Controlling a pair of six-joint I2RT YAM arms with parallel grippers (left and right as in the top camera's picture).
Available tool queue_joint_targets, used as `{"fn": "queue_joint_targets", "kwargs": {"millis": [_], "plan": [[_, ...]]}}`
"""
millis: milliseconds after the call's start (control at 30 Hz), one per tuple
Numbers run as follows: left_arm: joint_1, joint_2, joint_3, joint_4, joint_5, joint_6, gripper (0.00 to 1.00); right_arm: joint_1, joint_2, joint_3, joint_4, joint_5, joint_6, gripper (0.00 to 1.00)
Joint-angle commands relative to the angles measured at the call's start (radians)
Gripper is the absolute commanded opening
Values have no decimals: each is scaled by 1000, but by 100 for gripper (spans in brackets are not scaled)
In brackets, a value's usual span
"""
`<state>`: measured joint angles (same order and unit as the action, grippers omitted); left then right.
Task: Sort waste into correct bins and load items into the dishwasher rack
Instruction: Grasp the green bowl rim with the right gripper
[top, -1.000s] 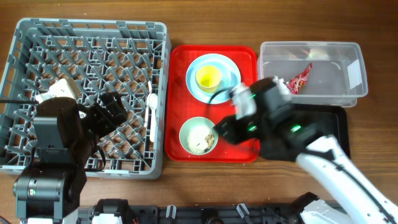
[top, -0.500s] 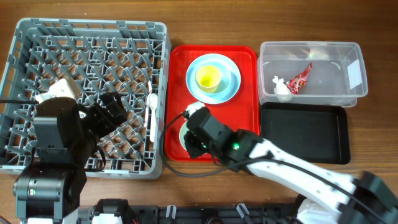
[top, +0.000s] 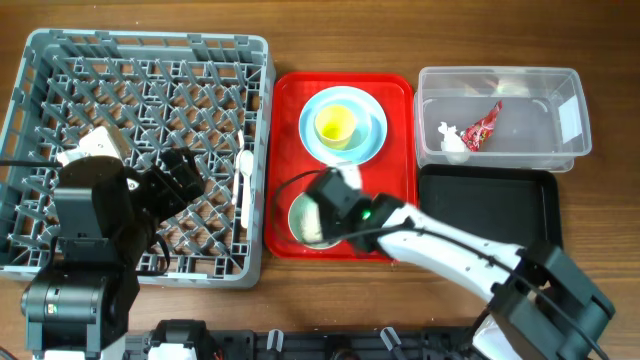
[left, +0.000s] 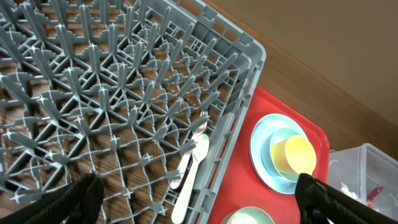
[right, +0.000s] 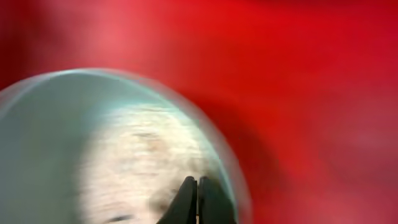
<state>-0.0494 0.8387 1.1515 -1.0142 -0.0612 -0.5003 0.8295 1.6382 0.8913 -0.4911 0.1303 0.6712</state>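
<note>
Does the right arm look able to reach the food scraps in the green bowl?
Probably yes: the right gripper sits just above the scraps in the bowl, with nothing between them.

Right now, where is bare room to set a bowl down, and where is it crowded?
The black tray, bordered by the clear tub and the red tray, is bare. The rack has free far rows. The red tray is crowded: plate, cup, green bowl, right hand.

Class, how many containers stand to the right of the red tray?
2. The clear tub sits farther from the robot. The black tray lies just in front of it, nearer the robot. None seems hidden.
</note>
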Motion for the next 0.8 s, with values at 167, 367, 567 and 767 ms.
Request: {"fn": "queue_joint_targets", "kwargs": {"millis": [167,367,567,767], "plan": [[7,-2,14,3,5,-10,100,-179,0,16,-110,35,3,4],[7,-2,14,3,4,-10,100,-204,-50,100,-153,-26,-100,8],[7,-2,14,3,5,-10,100,-204,-127,142,-153,-393,-224,23],[7,-2,14,3,4,-10,100,-165,-128,129,-158,-438,-224,29]]}}
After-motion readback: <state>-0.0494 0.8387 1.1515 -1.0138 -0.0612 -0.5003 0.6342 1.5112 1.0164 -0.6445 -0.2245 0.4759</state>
